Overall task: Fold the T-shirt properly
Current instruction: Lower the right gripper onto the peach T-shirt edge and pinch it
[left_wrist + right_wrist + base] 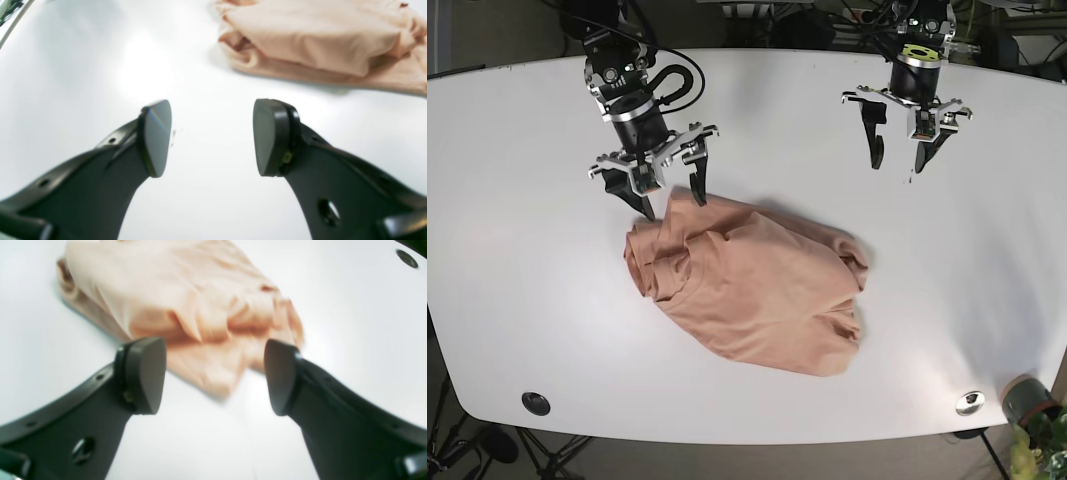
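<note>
Right tool [671, 198], gaping wide, is hovering at T-shirt [747, 295] corner; left tool [899, 160], wide too, hanging well apart.

Two black arms, curved black fingers [155, 138] with flat grey pads, small screw holes, looped black cable [677, 85]

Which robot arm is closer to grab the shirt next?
Probably the right. Its open end effector hangs right at the T-shirt edge, while the left end effector, also open, sits farther off over the bare table.
</note>
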You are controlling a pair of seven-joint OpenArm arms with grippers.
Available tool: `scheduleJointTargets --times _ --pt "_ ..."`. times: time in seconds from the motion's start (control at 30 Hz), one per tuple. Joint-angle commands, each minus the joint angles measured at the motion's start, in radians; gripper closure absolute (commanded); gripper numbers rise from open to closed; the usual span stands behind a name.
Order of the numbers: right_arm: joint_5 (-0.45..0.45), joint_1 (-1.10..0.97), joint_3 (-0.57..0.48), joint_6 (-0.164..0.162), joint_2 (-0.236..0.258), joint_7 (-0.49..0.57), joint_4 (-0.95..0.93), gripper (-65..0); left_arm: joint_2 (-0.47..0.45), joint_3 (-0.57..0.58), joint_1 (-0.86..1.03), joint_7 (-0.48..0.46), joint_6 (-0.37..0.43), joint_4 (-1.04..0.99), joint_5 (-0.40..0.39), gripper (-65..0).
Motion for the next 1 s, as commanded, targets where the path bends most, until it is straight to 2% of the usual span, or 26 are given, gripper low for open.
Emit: scheduleJointTargets --times 0.0,0.17,0.3,0.43,0.63,0.73,0.83,0.93,0.97 --pt "-0.001 0.051 0.004 -0.004 0.006 0.004 0.000 -43.8 -0.005 -0.004 -0.005 -0.029 0.008 0.017 0.002 -35.4" --pt "-0.001 0.151 0.004 -0.004 0.004 -0.032 -0.048 -43.8 -0.004 -0.001 -0.010 -0.029 0.008 0.011 0.004 -35.4" --pt "-0.001 0.246 0.007 -0.003 -0.026 -0.073 -0.125 -43.8 -0.004 0.000 -0.059 -0.029 0.008 0.003 0.004 -35.4" --pt "-0.001 0.324 0.009 0.042 -0.034 -0.085 -0.203 -43.8 -0.002 0.009 -0.066 -0.027 0.008 -0.021 0.002 -35.4" --pt "-0.001 0.432 0.009 0.051 -0.037 -0.084 -0.318 -43.8 -0.005 0.043 -0.114 -0.027 0.008 -0.032 0.005 -35.4" --pt "-0.001 0.487 0.010 0.051 -0.054 -0.084 -0.385 -43.8 -0.004 0.043 -0.116 -0.027 0.008 -0.032 0.005 -35.4" --pt "-0.001 0.541 0.056 0.053 -0.065 -0.082 -0.471 -43.8 -0.004 0.043 -0.116 -0.027 0.008 -0.040 0.005 -35.4" --pt "-0.001 0.587 0.113 0.091 -0.097 -0.082 -0.542 -43.8 -0.004 0.052 -0.116 -0.027 0.008 -0.049 0.005 -35.4" --pt "-0.001 0.610 0.145 0.117 -0.109 -0.082 -0.576 -43.8 -0.004 0.058 -0.116 -0.027 0.008 -0.052 0.005 -35.4"
